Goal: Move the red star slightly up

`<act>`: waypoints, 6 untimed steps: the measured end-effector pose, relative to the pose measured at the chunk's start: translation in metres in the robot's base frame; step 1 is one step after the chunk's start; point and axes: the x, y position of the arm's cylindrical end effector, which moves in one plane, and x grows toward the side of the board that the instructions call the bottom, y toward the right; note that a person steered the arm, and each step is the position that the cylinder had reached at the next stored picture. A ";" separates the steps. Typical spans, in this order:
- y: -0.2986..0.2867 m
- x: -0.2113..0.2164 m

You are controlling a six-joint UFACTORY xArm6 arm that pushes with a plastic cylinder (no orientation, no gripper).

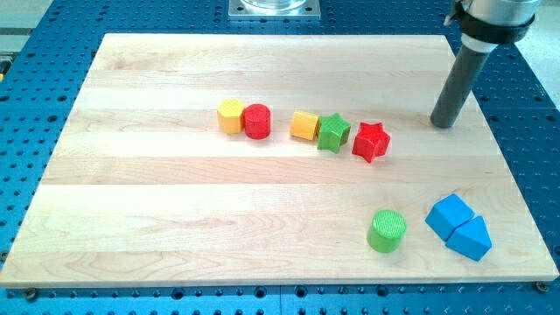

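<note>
The red star (371,141) lies on the wooden board (175,227), right of centre. It lies just apart from the green star (333,132) on its left. My tip (444,124) rests on the board to the right of the red star and a little higher in the view, well apart from it.
A yellow cube (304,125) touches the green star's left side. A yellow hexagon (231,115) and a red cylinder (257,121) stand together further left. A green cylinder (387,231), a blue cube (450,215) and a blue triangle (471,238) lie at the lower right.
</note>
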 end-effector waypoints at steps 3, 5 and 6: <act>-0.068 0.094; -0.109 0.087; -0.112 0.073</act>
